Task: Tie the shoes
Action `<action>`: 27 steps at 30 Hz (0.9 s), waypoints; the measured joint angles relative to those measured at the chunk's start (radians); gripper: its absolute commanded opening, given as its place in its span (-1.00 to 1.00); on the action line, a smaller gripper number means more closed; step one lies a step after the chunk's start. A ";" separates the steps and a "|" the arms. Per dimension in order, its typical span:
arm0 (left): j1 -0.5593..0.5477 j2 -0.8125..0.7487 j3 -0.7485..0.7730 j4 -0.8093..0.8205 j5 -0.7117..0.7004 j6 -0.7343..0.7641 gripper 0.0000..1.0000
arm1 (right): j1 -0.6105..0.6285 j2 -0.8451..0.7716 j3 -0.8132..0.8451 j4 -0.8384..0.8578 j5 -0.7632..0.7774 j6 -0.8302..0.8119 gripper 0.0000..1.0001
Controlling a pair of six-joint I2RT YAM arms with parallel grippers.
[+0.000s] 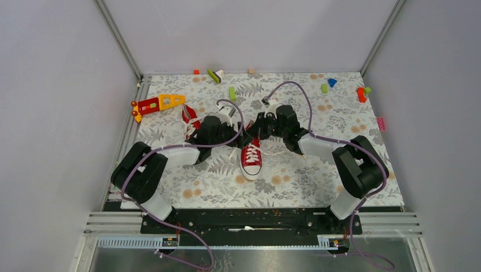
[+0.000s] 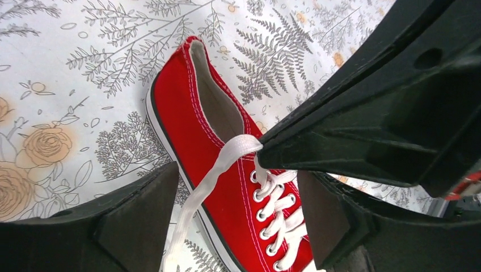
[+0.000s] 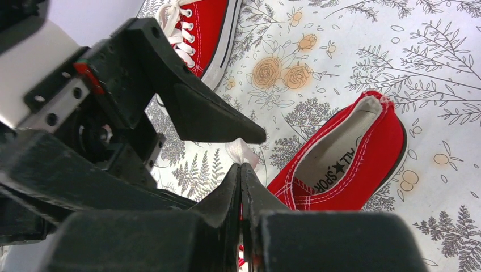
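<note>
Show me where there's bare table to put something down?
Free: the near strip between the middle shoe and the arm bases, and the right patch below the blocks. Crowded: the centre, where the left hand and right hand meet, and the far edge.

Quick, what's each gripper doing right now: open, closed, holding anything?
Left gripper: open, straddling the white lace of the red shoe, not gripping it.
Right gripper: closed, pinching the white lace.
</note>
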 measured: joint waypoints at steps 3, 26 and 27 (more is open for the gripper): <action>-0.010 0.037 0.010 0.008 -0.006 -0.003 0.36 | 0.000 0.000 0.000 0.000 -0.001 0.003 -1.00; -0.032 0.058 0.011 0.039 -0.015 0.047 -1.00 | 0.000 -0.034 -0.008 0.000 0.010 0.019 0.00; -0.034 0.058 0.012 0.038 -0.015 0.052 -1.00 | 0.000 -0.034 -0.008 0.000 0.010 0.019 -0.04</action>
